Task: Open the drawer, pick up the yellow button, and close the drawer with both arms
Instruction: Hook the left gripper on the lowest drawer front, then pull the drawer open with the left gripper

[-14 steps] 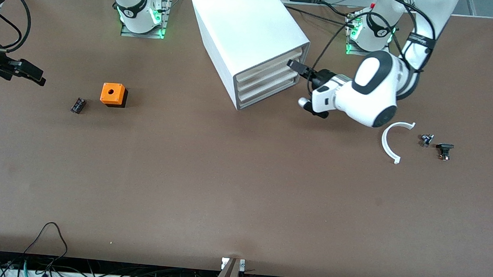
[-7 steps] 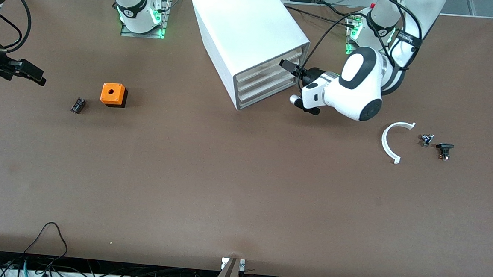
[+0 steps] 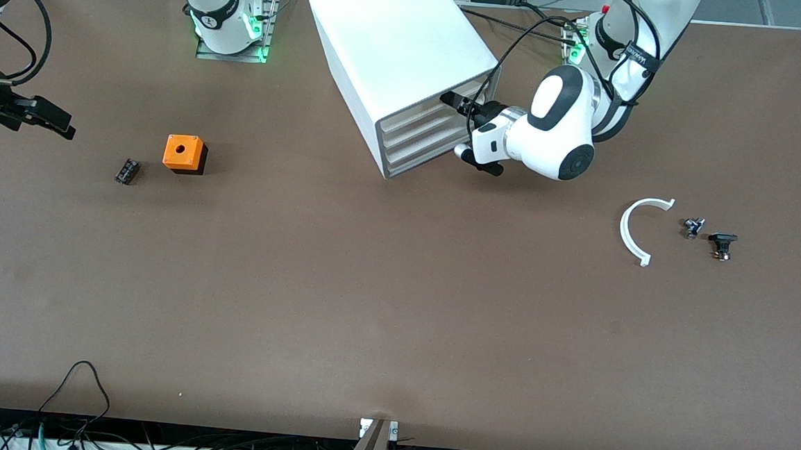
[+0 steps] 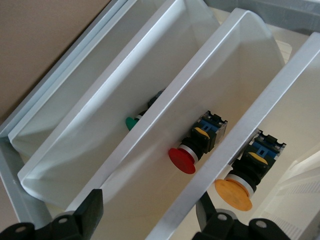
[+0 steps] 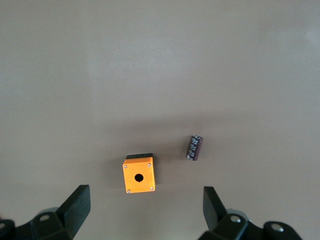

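Observation:
The white cabinet stands at the back middle with four drawer fronts that look shut. The uppermost drawer also shows in the left wrist view, and the button with its orange-yellow cap lies inside it. My left gripper is open at the cabinet's front, up against the upper drawers. In the left wrist view its fingers straddle a white drawer lip without closing on it. My right gripper is open and empty, waiting over the table at the right arm's end; it also shows in the right wrist view.
An orange cube with a hole and a small black ridged part lie near the right gripper. A red button and a green one sit in the lower drawers. A white arc and two small black parts lie at the left arm's end.
My left gripper has moved from beside the cabinet in toward its front, up to the upper drawers. The right arm has not moved.

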